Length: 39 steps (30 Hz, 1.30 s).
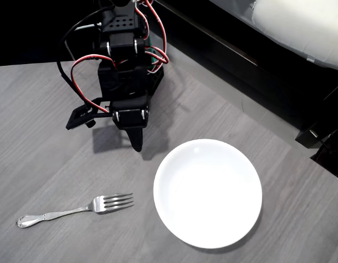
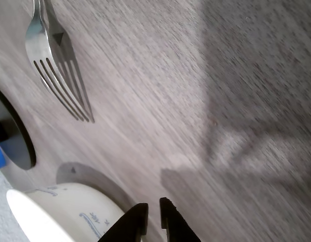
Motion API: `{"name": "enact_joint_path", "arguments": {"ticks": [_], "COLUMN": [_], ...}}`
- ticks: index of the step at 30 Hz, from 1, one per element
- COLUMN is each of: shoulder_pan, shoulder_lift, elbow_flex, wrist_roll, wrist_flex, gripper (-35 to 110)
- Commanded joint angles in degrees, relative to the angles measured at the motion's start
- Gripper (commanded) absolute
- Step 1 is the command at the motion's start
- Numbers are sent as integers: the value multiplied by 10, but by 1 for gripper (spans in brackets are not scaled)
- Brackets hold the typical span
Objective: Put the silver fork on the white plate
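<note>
- Overhead view: I see the fork lying flat on the grey worktop, tines toward the plate, handle running off to the left. It sits just beside the plate's left rim, not touching it. The plate is bare.
- Same view: my claw hangs over the worktop up and to the right of the fork, well apart from it and near the plate's upper left edge. It carries nothing.
- So I judge the job to be at its first step: the reach for the fork has not closed in yet.
- Wrist view: the claw tips sit at the bottom edge, nearly pressed together with only a thin slit between them, pinching nothing. The fork head shows at upper left, tines pointing down the picture.
- Also in this view, a pale rounded object with blue marks sits at lower left; I cannot tell what it is.
- Next move, as I see it: spread the claw, swing over the fork's neck or handle, line the jaws across the thin shaft, and come down low, since the metal lies flush and may slip.
</note>
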Motion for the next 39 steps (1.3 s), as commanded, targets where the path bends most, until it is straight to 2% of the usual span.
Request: {"name": "enact_joint_path", "arguments": {"ticks": [1,5,9,14,21,25,30,32,39], "shoulder_pan": [3,-129,-213,-365,-448,-389,-152,-86,-30], "shoulder_lift": [17,18,19,38,38,38,18,18,18], "elbow_flex": [-2,-2,-2,-2,-1,-1,-1,-1,-1], "wrist_roll": [-5,-25,-52,-130,-167,-167,-168,-168,-202], "wrist_flex": [1,-5,-6,16,23,23,11,11,14], "gripper": [0,0,0,0,0,0,1,8,6]}}
